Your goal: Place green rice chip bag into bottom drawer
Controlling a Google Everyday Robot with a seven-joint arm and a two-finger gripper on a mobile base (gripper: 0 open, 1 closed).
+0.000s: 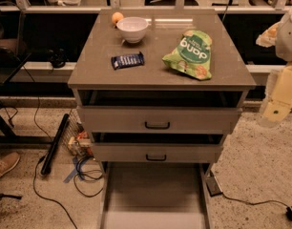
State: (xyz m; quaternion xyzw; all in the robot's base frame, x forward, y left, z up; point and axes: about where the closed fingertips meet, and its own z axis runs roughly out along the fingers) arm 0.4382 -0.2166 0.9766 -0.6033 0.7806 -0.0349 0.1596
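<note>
The bottom drawer [154, 194] is pulled far out, its floor open from above, with the two upper drawer fronts [157, 119] standing over its rear. On the cabinet top [88, 66] the green rice chip bag [190, 55] lies apart from the blue bar [127, 60] and white bowl [132, 28]. Its right side faces the gripper [278, 101], seemingly the pale piece beside the cabinet.

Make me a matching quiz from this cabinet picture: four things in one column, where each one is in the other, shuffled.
1 green rice chip bag
2 white bowl
3 bottom drawer
4 gripper

A pulled open, lowest of all
B cabinet top, back left
C right edge of view, beside the cabinet
D cabinet top, right side

Pairs: 1-D, 2-B, 3-A, 4-C
</note>
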